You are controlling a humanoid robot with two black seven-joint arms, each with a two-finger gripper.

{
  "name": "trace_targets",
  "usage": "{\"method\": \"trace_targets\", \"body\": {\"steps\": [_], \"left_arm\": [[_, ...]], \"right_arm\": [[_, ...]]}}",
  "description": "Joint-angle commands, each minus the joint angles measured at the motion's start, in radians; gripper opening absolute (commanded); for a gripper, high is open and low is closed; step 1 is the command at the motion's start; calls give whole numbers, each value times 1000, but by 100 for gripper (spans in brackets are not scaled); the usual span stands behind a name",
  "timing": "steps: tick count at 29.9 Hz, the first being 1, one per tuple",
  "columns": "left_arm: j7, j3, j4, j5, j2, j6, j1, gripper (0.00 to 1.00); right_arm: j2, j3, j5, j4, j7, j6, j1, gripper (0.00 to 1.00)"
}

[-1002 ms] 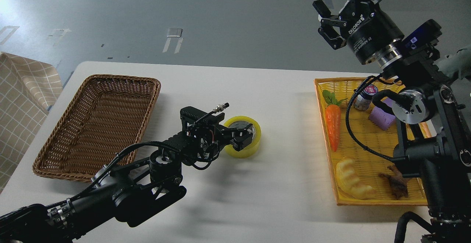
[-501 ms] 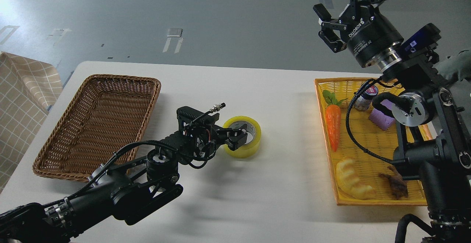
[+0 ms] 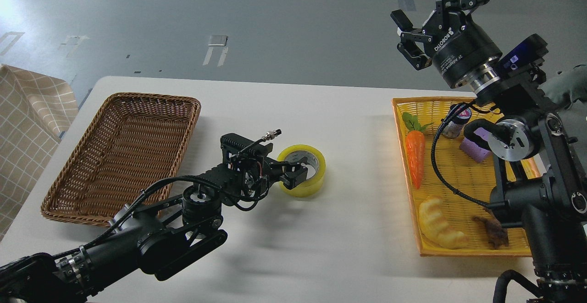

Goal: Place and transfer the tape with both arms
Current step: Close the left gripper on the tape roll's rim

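Tape (image 3: 306,171): I see the yellow roll lying flat on the white bench (image 3: 330,110), about in the middle, between the two baskets.
Left tool (image 3: 296,171): it sits low at the near left side of the roll. Both fingertips are over the hole, so the wall of the roll is not between them. I cannot tell if it grips the roll tight.
Right tool (image 3: 429,7): it hangs high above the far right corner of the bench, well away from the roll. Its fingers are spread wide and hold nothing.
Brown basket (image 3: 124,156): it is on the left side of the bench.
Yellow basket (image 3: 458,174): it is on the right side. In it I see a toy carrot (image 3: 415,158), a pale ridged toy (image 3: 440,225), a purple block (image 3: 474,147), a small jar (image 3: 454,124) and a small brown thing (image 3: 495,232).
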Motion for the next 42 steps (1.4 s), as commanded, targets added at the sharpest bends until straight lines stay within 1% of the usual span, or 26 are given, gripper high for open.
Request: {"method": "trace_targets", "body": {"steps": [1, 12, 13, 14, 19, 21, 22, 23, 25, 30, 31, 33, 34, 35, 36, 37, 38, 40, 42], "left_arm": [[-5, 1, 2, 0, 0, -1, -2, 98], [-7, 1, 26, 0, 2, -4, -4, 96], [-7, 1, 29, -1, 0, -4, -4, 95], [-7, 1, 31, 0, 2, -4, -5, 92], [-5, 1, 41, 0, 2, -30, -7, 89], [-5, 1, 43, 0, 0, -40, -8, 79], [-5, 1, 43, 0, 0, -41, -10, 70], [-7, 1, 43, 0, -2, -46, -10, 65], [-7, 0, 43, 0, -3, -55, -10, 63], [-7, 0, 43, 0, -6, -87, -12, 61], [-7, 0, 43, 0, -8, -89, -12, 57], [-7, 0, 43, 0, -8, -92, -13, 55], [-5, 0, 43, 0, -8, -96, -16, 53], [-5, 0, 43, 0, -6, -98, -18, 48], [-2, 0, 43, -1, -6, -104, -19, 35], [0, 0, 43, -5, -6, -115, -19, 19], [0, 0, 43, -5, -9, -122, -19, 11], [1, -2, 43, -20, -15, -141, -19, 0], [1, -2, 41, -53, -15, -150, -19, 0]], "right_arm": [[0, 0, 0, 1, 0, 0, 0, 100], [0, 2, 0, 7, 1, -1, -6, 100], [0, 2, 0, 7, 0, -1, -6, 100], [0, 2, 0, 7, 0, -1, -6, 100], [0, 2, 0, 5, 0, -1, -8, 100], [0, 2, 0, 5, 0, -3, -9, 100], [0, 2, 0, 5, 0, -3, -12, 100], [0, 2, 0, 5, 0, -3, -15, 100], [0, 2, 0, 5, 0, -3, -17, 100], [0, 2, -1, 4, 0, -3, -28, 100], [0, 2, -2, 4, 1, -3, -32, 100], [0, 2, -1, 4, 0, -3, -37, 100], [0, 2, 0, 4, 0, -3, -38, 100], [0, 2, -1, 4, 0, -3, -40, 100], [0, 2, -2, 4, 0, -3, -43, 100], [0, 2, -2, 4, 0, -3, -43, 100], [0, 2, -2, 4, 0, -3, -45, 100], [0, 2, -2, 4, 1, -3, -45, 100], [0, 2, 0, 4, 1, -3, -51, 100]]}}
